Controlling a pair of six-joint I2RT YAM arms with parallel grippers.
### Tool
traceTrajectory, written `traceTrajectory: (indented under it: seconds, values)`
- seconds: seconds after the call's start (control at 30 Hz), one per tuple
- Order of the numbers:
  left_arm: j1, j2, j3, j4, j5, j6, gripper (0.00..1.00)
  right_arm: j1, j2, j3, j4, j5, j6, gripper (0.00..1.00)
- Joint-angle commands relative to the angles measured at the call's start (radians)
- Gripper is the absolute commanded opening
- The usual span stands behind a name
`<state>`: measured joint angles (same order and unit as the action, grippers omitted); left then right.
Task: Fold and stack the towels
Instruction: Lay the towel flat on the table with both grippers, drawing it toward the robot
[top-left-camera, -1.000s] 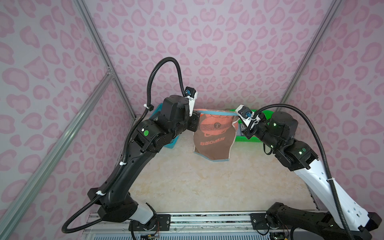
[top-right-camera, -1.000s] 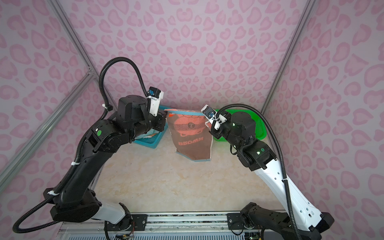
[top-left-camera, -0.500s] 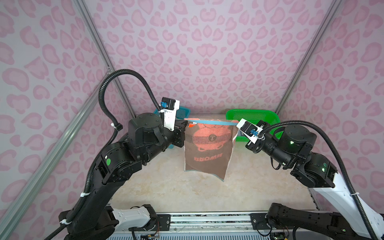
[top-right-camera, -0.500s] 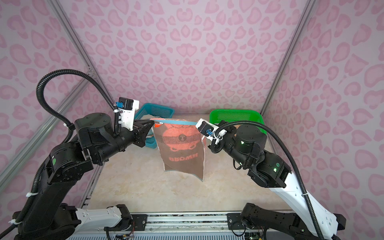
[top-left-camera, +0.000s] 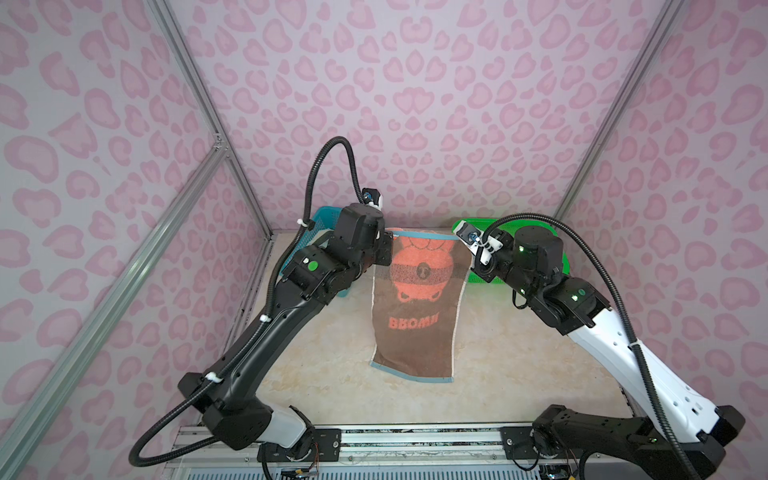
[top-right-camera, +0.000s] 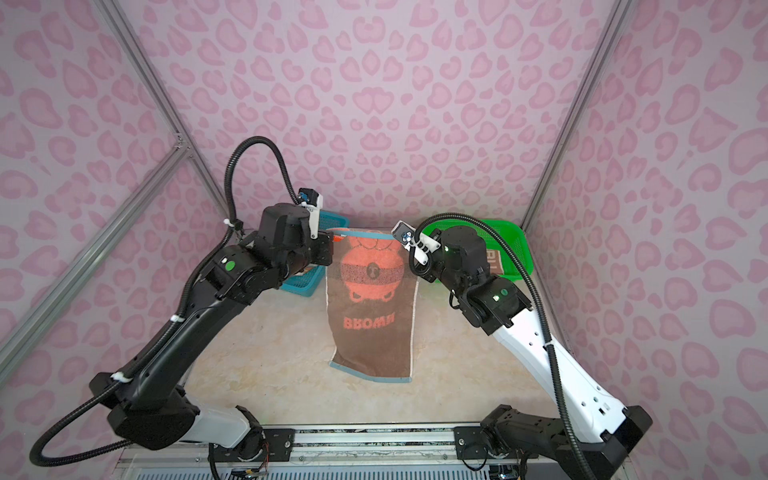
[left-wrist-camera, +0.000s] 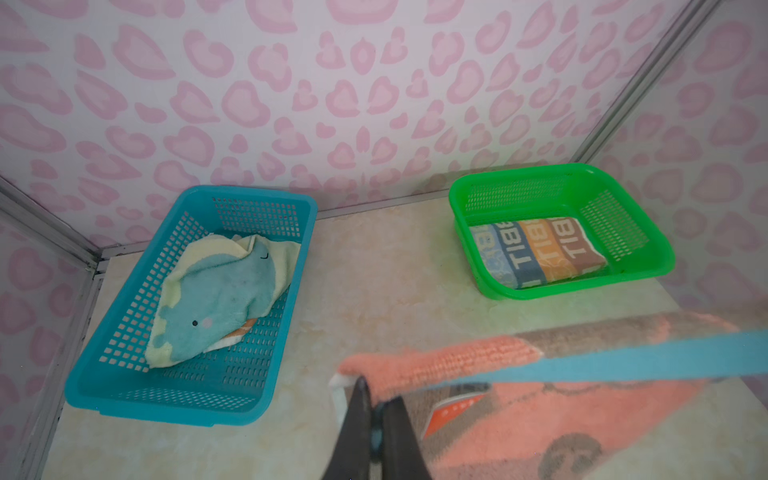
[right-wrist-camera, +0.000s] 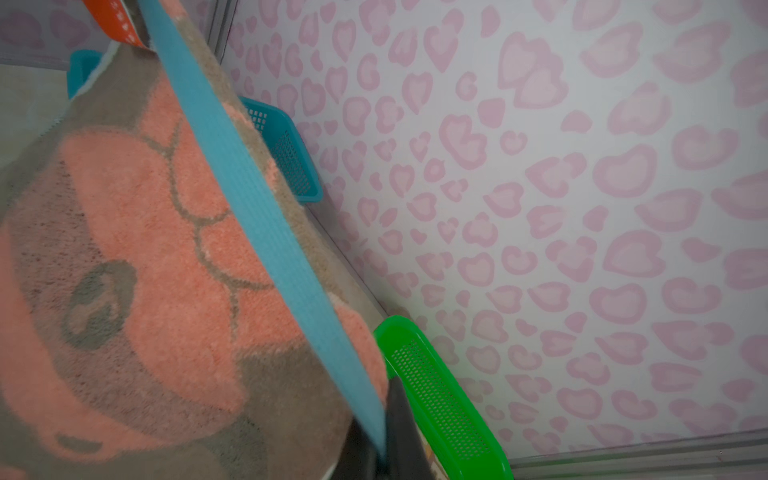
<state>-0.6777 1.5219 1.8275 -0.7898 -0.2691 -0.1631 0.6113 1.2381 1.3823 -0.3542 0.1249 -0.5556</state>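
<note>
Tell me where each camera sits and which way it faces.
Top views: high at the front, looking down on the left arm, right arm and held coral towel.
Left wrist: behind the left gripper, facing the blue basket and green basket; its fingers show.
Right wrist: behind the right gripper, facing the back wall; its fingers show.
Shared: every view shows the coral towel.

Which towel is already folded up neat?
The striped blue-and-orange terry towel lying flat in the green plastic mesh basket. The blue-and-cream whale towel is crumpled; the coral-and-brown towel hangs unfolded.
</note>
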Motion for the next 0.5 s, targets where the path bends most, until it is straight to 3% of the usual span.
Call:
traceTrajectory:
  seconds: [0.0, 0.27, 0.47]
  values:
    - [0.066, 0.118, 0.025, 0.04, -0.104, 0.019, 0.03, -0.064, 0.079, -0.017, 0.078, -0.013, 0.053, 0.0]
    - [0.121, 0.383, 0.086, 0.098, -0.085, 0.038, 0.02, -0.106, 0.306, -0.089, 0.204, -0.08, 0.07, 0.0]
    - [0.129, 0.471, 0.089, 0.097, -0.097, 0.029, 0.02, -0.117, 0.421, -0.098, 0.236, -0.1, 0.094, 0.0]
